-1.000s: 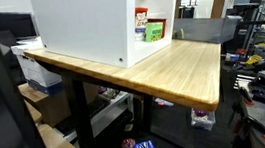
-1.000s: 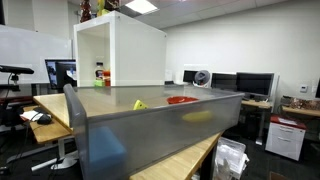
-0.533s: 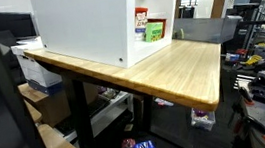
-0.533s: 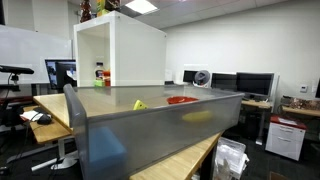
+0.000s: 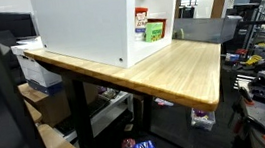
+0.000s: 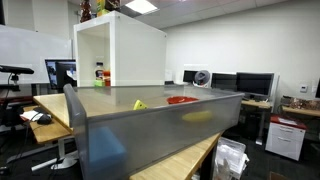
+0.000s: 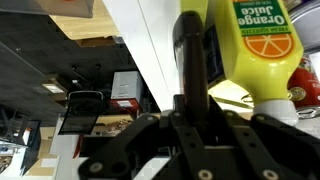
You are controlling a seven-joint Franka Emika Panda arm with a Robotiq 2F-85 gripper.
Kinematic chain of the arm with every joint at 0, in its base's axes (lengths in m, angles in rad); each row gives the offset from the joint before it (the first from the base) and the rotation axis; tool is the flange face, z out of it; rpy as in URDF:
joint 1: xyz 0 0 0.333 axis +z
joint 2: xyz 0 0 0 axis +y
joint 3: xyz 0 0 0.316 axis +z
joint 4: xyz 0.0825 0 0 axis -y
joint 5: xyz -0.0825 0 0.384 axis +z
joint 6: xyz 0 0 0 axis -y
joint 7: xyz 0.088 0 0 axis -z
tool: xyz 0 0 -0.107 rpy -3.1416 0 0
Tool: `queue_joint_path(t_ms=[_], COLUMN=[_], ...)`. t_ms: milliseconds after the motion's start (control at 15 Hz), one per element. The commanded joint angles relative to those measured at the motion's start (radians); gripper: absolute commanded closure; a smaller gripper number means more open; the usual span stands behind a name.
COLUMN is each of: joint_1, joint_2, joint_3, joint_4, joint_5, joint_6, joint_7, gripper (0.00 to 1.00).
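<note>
In the wrist view my gripper (image 7: 190, 22) is partly open, its two fingers holding a dark brown thing between them. A yellow bottle labelled Orange Juice (image 7: 256, 48) stands right beside the fingers, close to them or touching; I cannot tell which. A white panel (image 7: 150, 55) of the cabinet runs along the other side. The arm and gripper do not show in either exterior view. Both exterior views show the white open-fronted cabinet (image 5: 82, 24) (image 6: 140, 50), with a can (image 5: 142, 25), a green box (image 5: 156, 28) and a bottle (image 6: 99, 73) inside.
The cabinet stands on a long wooden table (image 5: 177, 69). A small yellow item (image 6: 139, 104) and a red item (image 6: 182, 100) lie in the grey bin. A blurred grey bin (image 6: 150, 135) fills the foreground. Monitors, desks and boxes surround the table.
</note>
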Motion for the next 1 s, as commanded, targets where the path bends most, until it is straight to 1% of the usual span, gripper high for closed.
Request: queue_joint_path(t_ms=[0,67,133,200,267,333,733,867,933], joint_1=[-0.002,-0.002,-0.001,-0.001,-0.001,-0.001,-0.001,-0.001,-0.002], joint_2=[0.003,0.002,0.002,0.001,-0.001,-0.001,-0.010,-0.018,-0.021], joint_3=[0.001,0.001,0.001,0.001,0.001,0.002,0.001,0.001,0.001], joint_4=[0.005,0.005,0.005,0.004,0.004,0.004,0.006,0.007,0.009], joint_5=[0.000,-0.001,-0.001,0.000,-0.001,-0.001,0.001,0.002,0.002], joint_6=[-0.003,-0.003,-0.004,-0.004,-0.005,-0.007,-0.010,-0.011,-0.009], joint_7=[0.001,0.001,-0.001,-0.003,-0.003,-0.002,-0.001,0.000,0.001], gripper=[0.88,0.85,0.76,0.51,0.50,0.48,0.14,0.01,0.01])
